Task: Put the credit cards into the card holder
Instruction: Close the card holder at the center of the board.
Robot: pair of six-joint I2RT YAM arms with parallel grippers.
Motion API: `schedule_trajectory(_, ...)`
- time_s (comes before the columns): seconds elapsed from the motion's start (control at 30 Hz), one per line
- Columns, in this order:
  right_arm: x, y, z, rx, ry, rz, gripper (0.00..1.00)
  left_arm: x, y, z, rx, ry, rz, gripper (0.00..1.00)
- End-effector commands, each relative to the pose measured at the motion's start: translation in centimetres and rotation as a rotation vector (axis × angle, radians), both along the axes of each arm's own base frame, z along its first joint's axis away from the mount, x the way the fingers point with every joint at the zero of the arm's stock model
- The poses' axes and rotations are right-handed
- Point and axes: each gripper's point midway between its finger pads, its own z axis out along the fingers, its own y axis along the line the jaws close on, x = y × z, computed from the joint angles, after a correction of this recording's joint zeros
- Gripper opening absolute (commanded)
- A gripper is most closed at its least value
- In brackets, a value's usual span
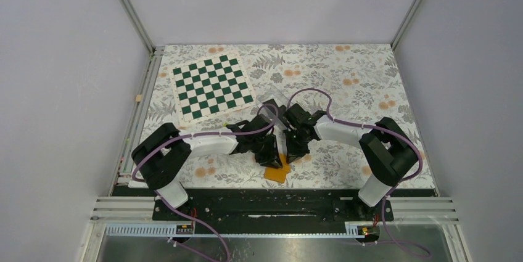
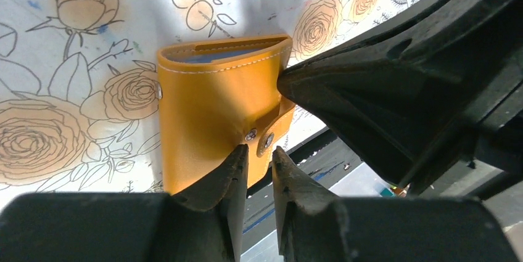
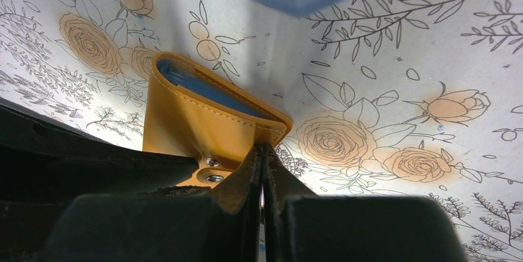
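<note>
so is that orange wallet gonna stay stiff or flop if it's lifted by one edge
Probably semi-floppy: the card holder bows open where the right gripper pinches its edge. Likely light, given its thin stitched walls. Its smooth face may slip a little.

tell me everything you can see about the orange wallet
The wallet is small, orange and leather-looking with pale stitching, folded, its far end bowed open onto a blue lining. Two metal snaps sit by a tab. It rests on the floral cloth near the table's front edge. The right fingers pinch its rim; the left fingers straddle the tab.
</note>
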Motion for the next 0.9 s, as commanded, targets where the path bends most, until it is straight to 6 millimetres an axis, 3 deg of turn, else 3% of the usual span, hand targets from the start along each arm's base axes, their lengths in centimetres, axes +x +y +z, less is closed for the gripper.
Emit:
schedule_trajectory(0.0, -1.1, -1.1, -1.0, -0.051, 0.026, 0.019, 0.04, 0.6, -1.0, 0.5, -0.047, -0.005, 0.003, 0.20)
schedule_trajectory(0.13, -1.1, -1.0, -1.1, -0.051, 0.027, 0.019, 0.04, 0.8, -1.0, 0.3, -0.028, -0.005, -0.002, 0.14)
schedule_trajectory(0.27, -1.0, -1.0, -1.0, -0.050, 0.025, 0.018, 0.04, 0.8, -1.0, 0.4, -0.030, -0.007, -0.008, 0.00)
schedule_trajectory(0.87, -0.9, -1.0, -0.5, -0.049, 0.011, 0.018, 0.04, 2.1, -0.8, 3.3, -0.071, -0.098, 0.005, 0.00)
